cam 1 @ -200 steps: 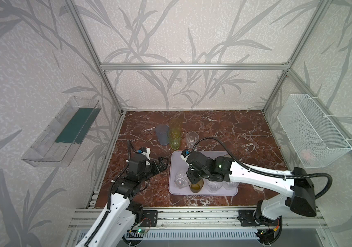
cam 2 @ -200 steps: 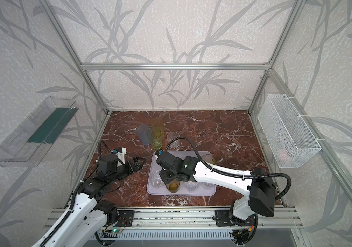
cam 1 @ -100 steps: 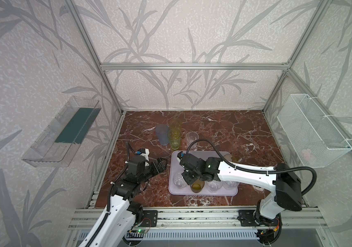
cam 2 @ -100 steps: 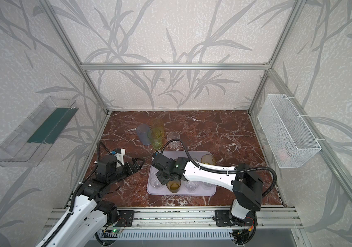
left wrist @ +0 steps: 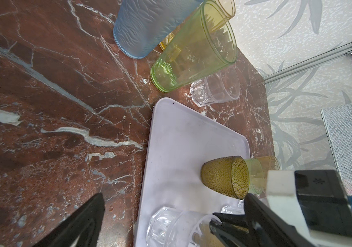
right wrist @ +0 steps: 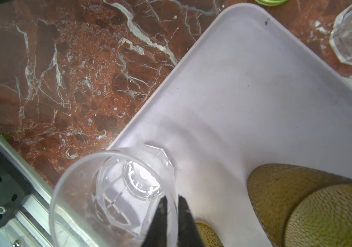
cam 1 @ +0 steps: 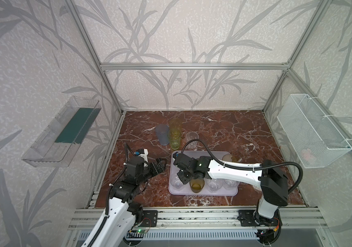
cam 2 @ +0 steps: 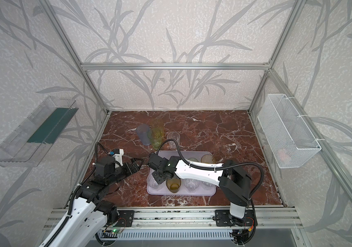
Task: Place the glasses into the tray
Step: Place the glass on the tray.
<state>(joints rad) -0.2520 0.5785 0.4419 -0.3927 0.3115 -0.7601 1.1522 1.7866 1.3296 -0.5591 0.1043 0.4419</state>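
Note:
The lilac tray [cam 1: 203,193] [cam 2: 181,193] lies at the table's front. In its front row stand a clear glass [cam 1: 176,182] [right wrist: 115,192], an amber glass [cam 1: 196,184] and two more clear ones. My right gripper [cam 1: 182,179] [right wrist: 172,197] has one finger inside and one outside the clear glass's rim. Whether they still press it is unclear. That glass stands on its base in the tray's front left corner. Behind the tray stand a blue-grey glass [cam 1: 162,134], a green glass [cam 1: 174,139], a yellow glass [cam 1: 175,125] and a short clear glass [cam 1: 191,139]. My left gripper [cam 1: 160,164] [left wrist: 174,194] hangs open and holds nothing, left of the tray.
Amber and green glasses [cam 1: 227,158] stand at the tray's back right. A clear wall bin [cam 1: 61,132] hangs on the left wall. A white wire basket [cam 1: 312,132] hangs on the right wall. An aluminium rail [cam 1: 192,213] runs along the front edge.
My right gripper has drifted left and down over the tray's front left corner. The left arm has not moved.

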